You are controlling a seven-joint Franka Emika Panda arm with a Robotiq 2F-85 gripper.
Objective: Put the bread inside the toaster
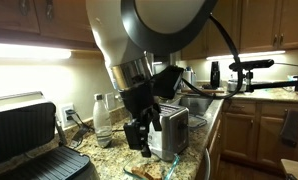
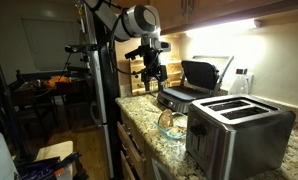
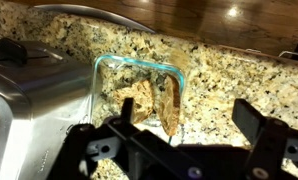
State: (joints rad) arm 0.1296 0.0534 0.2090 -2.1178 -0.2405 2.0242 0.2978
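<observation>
Bread [image 3: 141,97], slice count unclear, sits in one glass dish [image 3: 104,70] on the granite bench [image 3: 224,80], just beside one two-slot toaster [image 2: 239,125]. One claw [image 3: 172,135] hovers above the dish, spread wide, empty. One grill [image 2: 194,85] stands beyond.

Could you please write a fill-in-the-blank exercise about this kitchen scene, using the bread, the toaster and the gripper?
1. The bread lies in the clear dish on the counter, not yet in the ____.
2. In the wrist view, the toaster stands to the ____ of the clear dish.
3. The gripper holds nothing, and its jaws are ____.

Missing words: toaster; left; open.
</observation>
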